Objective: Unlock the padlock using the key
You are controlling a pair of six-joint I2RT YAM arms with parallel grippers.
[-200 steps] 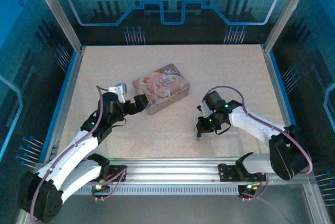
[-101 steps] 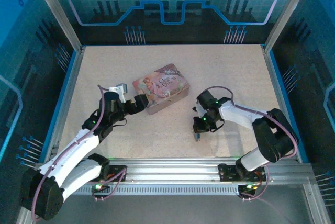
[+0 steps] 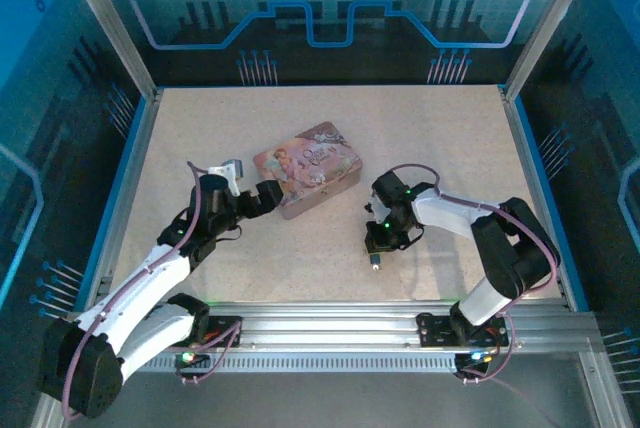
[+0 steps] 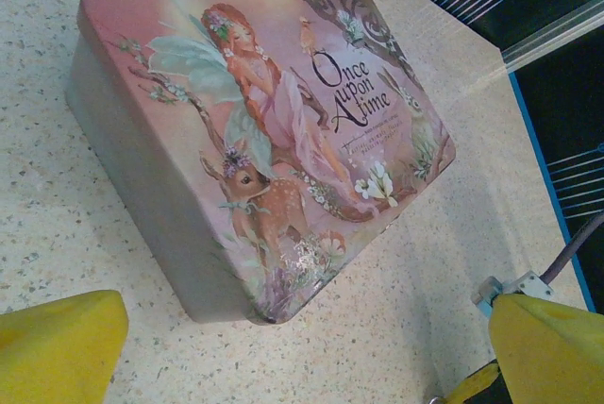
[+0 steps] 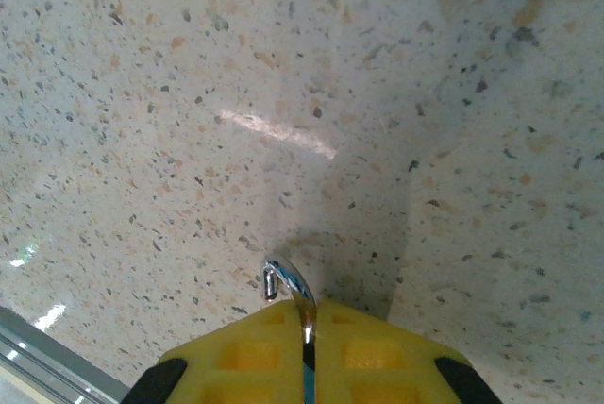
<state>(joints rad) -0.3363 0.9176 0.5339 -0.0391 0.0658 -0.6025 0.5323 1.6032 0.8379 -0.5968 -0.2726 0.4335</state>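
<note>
One padlock [image 5: 293, 279] in clamped right gripper [image 5: 310, 321]; left gripper [image 4: 302, 347] agape beside one tin [image 4: 255, 140].

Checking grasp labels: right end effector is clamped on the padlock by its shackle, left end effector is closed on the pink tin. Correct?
Not quite. The left end effector is open, not closed on the pink tin: the left wrist view shows its yellow fingers spread wide, with the tin untouched ahead of them. The right end effector is clamped on the padlock by its shackle.
</note>
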